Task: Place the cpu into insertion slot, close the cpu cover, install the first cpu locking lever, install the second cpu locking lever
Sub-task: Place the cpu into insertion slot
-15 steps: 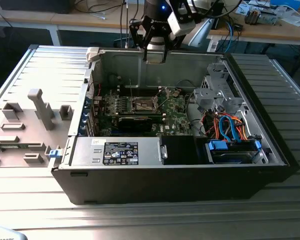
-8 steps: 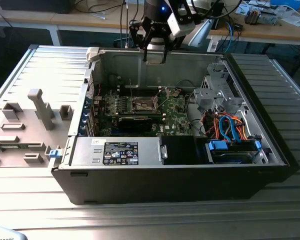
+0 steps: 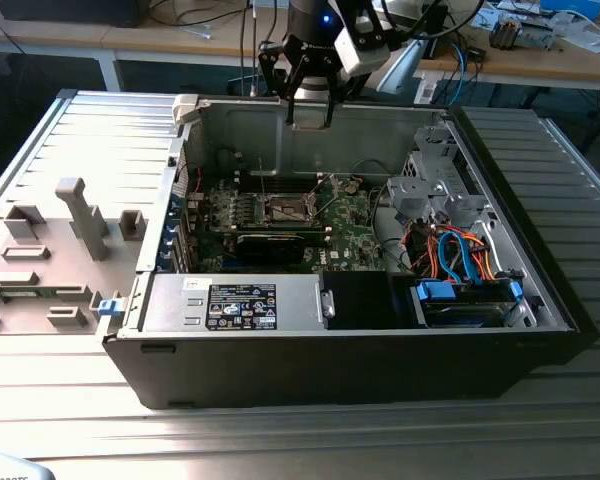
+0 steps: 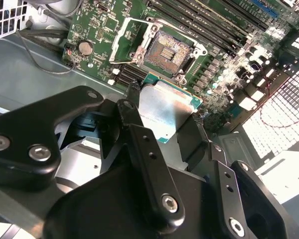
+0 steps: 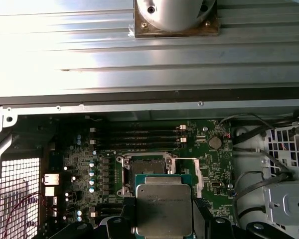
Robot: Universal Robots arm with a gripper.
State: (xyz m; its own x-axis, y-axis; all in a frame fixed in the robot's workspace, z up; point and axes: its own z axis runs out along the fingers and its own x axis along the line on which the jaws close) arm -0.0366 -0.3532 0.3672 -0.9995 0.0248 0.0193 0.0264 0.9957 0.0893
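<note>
Above the back wall of the open computer case (image 3: 380, 350), exterior view: the end effector (image 3: 310, 118) hangs on the arm, clear of the boards inside. Its fingers are part open. The case lies on its side on a ribbed metal worktop (image 3: 280, 435). The green motherboard (image 3: 345, 215) sits flat in the case, with the insertion slot (image 3: 283, 208) near its middle. A labelled power supply (image 3: 235, 305) is along the near wall, and blue and orange cables (image 3: 460, 255) are toward the exterior view's right. Grey fixture blocks (image 3: 80, 215) stand on a flat grey panel at the exterior view's left, close beside the case.

Second wrist view: black fingers (image 4: 139, 134) are closed partway onto the cpu (image 4: 162, 102), one on each opposite edge, silvery top facing the camera. The cpu is held off the board, near the insertion slot (image 4: 170, 47) but not in it, and the slot's contact field is bare. The cpu cover (image 4: 117, 41) is swung up open beside the slot. A coin cell (image 4: 84, 48) is just past the cover, and long memory slots (image 4: 209, 20) run on the slot's other side.

First wrist view: the cpu (image 5: 163, 206) is gripped between the two fingers (image 5: 127, 211), level, overlapping the slot's edge from this angle. The insertion slot (image 5: 144, 167) is still empty. The motherboard (image 5: 89, 164), coin cell (image 5: 215, 143) and a mesh case wall (image 5: 15, 189) are visible, with the ribbed worktop (image 5: 89, 50) beyond the case rim.
</note>
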